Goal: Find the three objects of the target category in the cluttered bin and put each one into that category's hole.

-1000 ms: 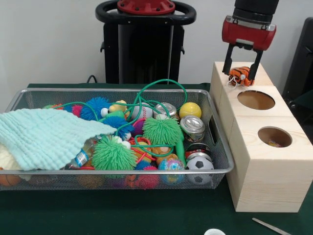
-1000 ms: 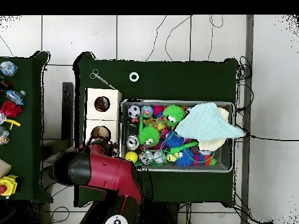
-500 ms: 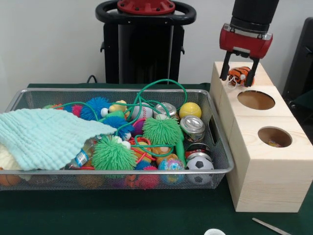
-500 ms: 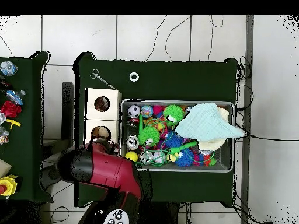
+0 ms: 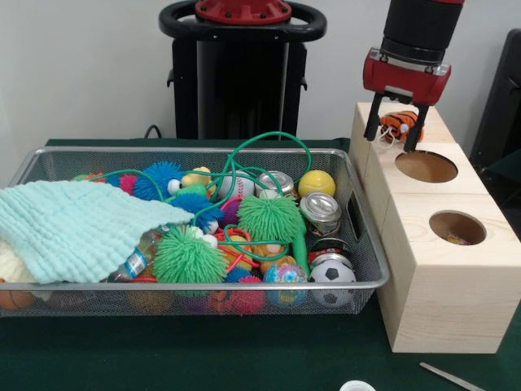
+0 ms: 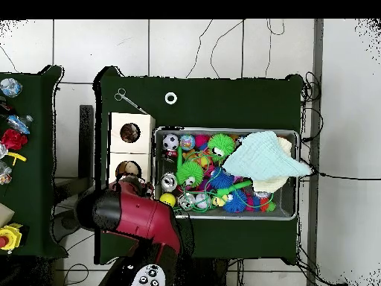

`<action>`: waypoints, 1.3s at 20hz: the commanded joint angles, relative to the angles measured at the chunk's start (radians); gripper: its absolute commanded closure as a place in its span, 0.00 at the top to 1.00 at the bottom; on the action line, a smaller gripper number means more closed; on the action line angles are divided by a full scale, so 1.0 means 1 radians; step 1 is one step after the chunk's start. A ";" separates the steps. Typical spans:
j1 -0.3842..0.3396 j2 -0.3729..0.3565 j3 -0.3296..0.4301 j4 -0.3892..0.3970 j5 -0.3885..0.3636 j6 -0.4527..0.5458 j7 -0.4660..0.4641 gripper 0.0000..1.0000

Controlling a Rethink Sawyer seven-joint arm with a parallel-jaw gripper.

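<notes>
**Tiger toy over the far hole**

Now the gripper [image 5: 394,134] hangs above the far end of the wooden box [image 5: 440,277], with its two black fingers spread apart and straddling a small orange striped tiger toy [image 5: 402,124]. The toy sits at the far hole's place on the box top, between the fingers; whether either finger touches it cannot be told. It looks perched at the opening, not dropped through, though the hole itself is hidden behind it.

The step in hand seems to be the drop into the hole. To do it well, the arm should lift straight up, so neither finger drags the toy sideways off the box. If the toy stays lodged on the rim, a light push down from directly above would seat it better than a sideways nudge. The two nearer holes [image 5: 426,166] are open and close by, so any sideways slide risks the wrong one.

The wire bin [image 5: 362,244] beside the box is packed with spiky balls, cans, a small football [image 5: 332,273], a yellow ball [image 5: 316,183], green cord and a pale green cloth [image 5: 73,228] over one end. More toy animals may lie under that cloth or cord, so the next search should start there.

From above, the red arm [image 6: 138,220] covers the box's far end.
</notes>
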 commanded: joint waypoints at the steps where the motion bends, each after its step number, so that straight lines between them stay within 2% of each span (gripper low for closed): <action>1: -0.029 0.011 0.111 0.126 0.060 -0.049 0.258 1.00; 8: -0.057 -0.058 0.134 0.165 0.076 0.057 0.212 1.00; 12: -0.095 -0.060 0.175 0.179 0.083 0.074 0.182 1.00; 20: -0.172 -0.052 0.283 0.203 0.096 0.002 0.158 1.00; 26: -0.205 -0.009 0.347 0.161 0.099 -0.072 0.176 1.00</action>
